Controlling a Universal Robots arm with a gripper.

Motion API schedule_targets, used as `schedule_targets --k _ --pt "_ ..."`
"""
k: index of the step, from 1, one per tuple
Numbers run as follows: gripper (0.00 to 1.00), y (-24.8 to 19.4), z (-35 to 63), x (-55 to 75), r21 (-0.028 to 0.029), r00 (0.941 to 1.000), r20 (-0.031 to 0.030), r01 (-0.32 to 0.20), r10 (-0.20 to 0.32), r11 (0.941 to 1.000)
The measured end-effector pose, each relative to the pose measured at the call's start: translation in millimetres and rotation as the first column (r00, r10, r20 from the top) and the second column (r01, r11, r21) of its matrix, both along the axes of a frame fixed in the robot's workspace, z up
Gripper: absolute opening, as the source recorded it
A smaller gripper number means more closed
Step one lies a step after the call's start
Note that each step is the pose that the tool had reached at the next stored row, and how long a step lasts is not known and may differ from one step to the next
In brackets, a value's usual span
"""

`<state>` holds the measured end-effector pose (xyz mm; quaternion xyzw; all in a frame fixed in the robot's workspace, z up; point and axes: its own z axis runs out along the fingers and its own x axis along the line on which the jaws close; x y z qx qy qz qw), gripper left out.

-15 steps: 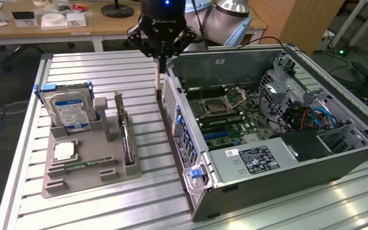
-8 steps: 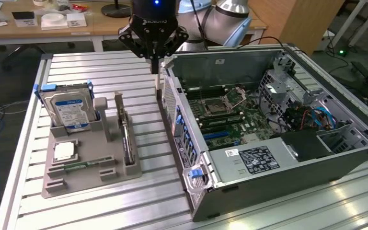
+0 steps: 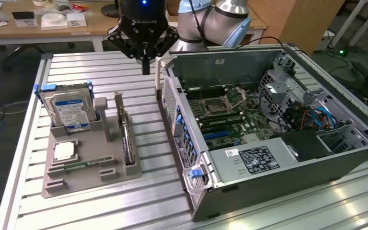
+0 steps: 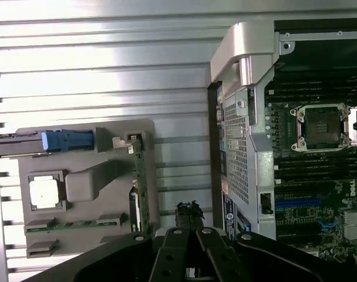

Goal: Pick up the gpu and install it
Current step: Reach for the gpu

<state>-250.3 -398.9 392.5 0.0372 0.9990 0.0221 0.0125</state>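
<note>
Tool (image 3: 145,67) hangs over the slatted surface (image 3: 82,72), in the gap between the grey holder (image 3: 82,181) and the open computer case (image 3: 254,196). Its fingers are pressed together to a point and grip nothing. The gpu (image 3: 126,139) stands on edge in the holder slot nearest the case, untouched and well apart from the tool; in the wrist view we see it as a thin strip (image 4: 136,182) along the holder's side. The hard drive (image 3: 69,108) and the processor chip (image 3: 64,151) share the holder. Risks as we judge them: fingers shut like this would ram the card's top edge instead of straddling it. An off-centre pinch on so thin a card could cock it and jam it in the slot. The case wall stands close, so a swing could clip it.
</note>
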Motion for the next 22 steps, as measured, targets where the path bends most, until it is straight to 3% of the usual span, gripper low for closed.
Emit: schedule_targets --k 7,9,22 --pt "0.11 0.0 -0.2 -17.0 0.0000 1.0000 0.0000 0.000 0.000 1.0000" --pt "0.11 0.0 -0.2 -33.2 0.0000 1.0000 0.0000 0.000 0.000 1.0000" --pt "0.11 0.0 -0.4 -62.8 0.0000 1.0000 0.0000 0.000 0.000 1.0000"
